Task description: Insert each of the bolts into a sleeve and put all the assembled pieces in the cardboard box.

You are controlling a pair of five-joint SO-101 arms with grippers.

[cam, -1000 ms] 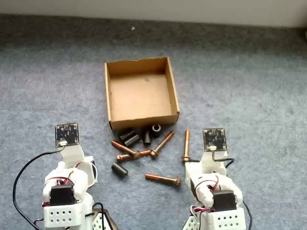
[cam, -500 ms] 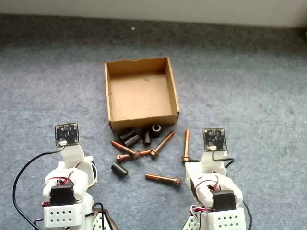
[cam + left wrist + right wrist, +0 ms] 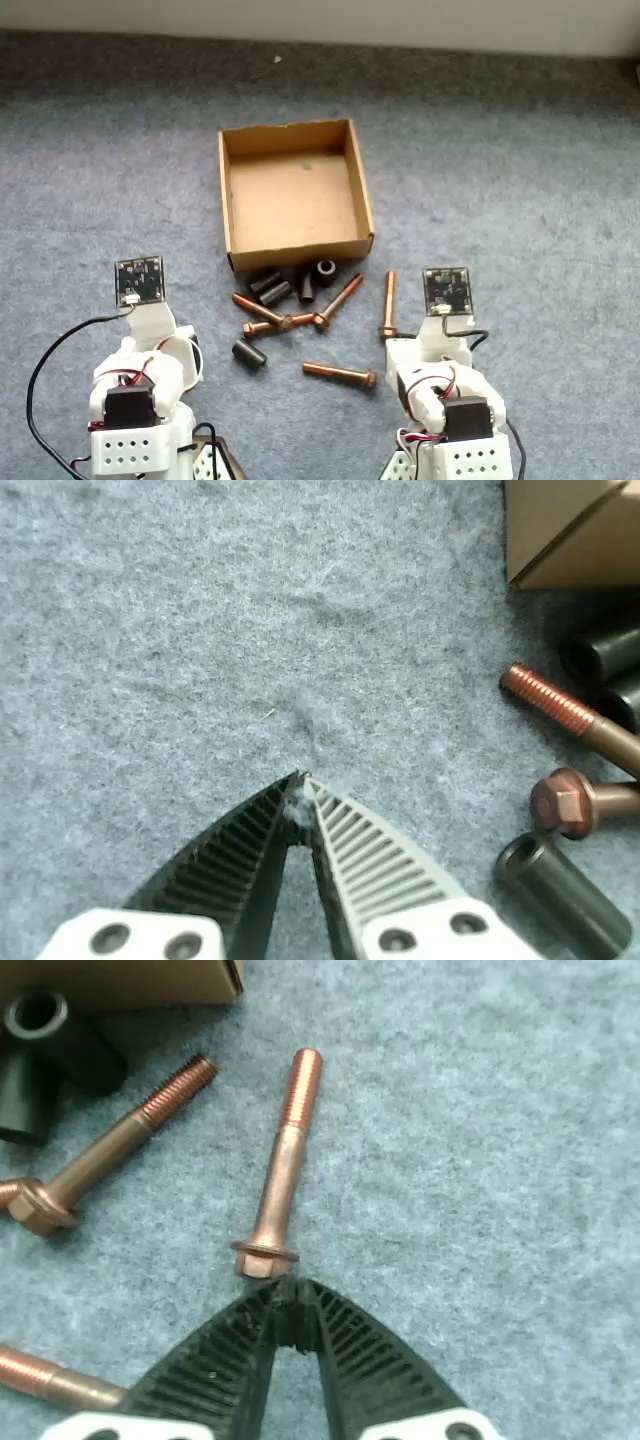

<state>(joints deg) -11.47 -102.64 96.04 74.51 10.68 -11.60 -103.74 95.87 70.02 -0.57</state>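
Bolts: copper, lying loose on the carpet just in front of the cardboard box.
Sleeves: black, clustered near the box's front wall; one sleeve lies apart.
Left pincer: closed, gripping nothing, near the pile.
Right pincer: closed, gripping nothing, tips just beside one bolt's head.

It looks like a room indoors; soft grey-blue carpet covers the ground; a pale wall strip runs along the far edge; home or office, I cannot tell.
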